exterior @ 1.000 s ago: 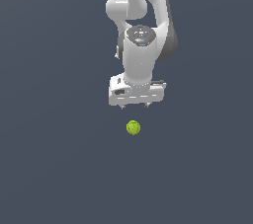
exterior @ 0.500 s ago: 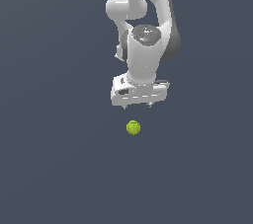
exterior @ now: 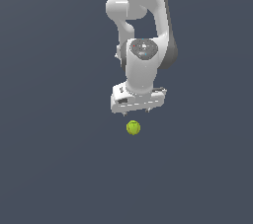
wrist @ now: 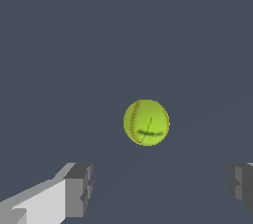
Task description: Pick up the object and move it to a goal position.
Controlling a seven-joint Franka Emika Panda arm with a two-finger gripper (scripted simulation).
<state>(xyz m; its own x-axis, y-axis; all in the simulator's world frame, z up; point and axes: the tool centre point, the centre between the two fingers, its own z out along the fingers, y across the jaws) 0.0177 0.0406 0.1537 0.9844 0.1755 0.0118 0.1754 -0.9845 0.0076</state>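
Wrist view, tool [wrist: 160, 188] spread apart, yellow-green ball [wrist: 146, 122] beyond its fingertips, untouched

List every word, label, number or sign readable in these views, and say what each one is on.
No readable text in either view.
Ball: only reddish stitch lines and dark smudges, no letters or numbers.
Pincer: small dark marks on its white head, too small to read.
Arm joint cap: tiny coloured specks, not legible.

Plain dark slate-grey backdrop [exterior: 54, 168], flat, featureless, evenly lit
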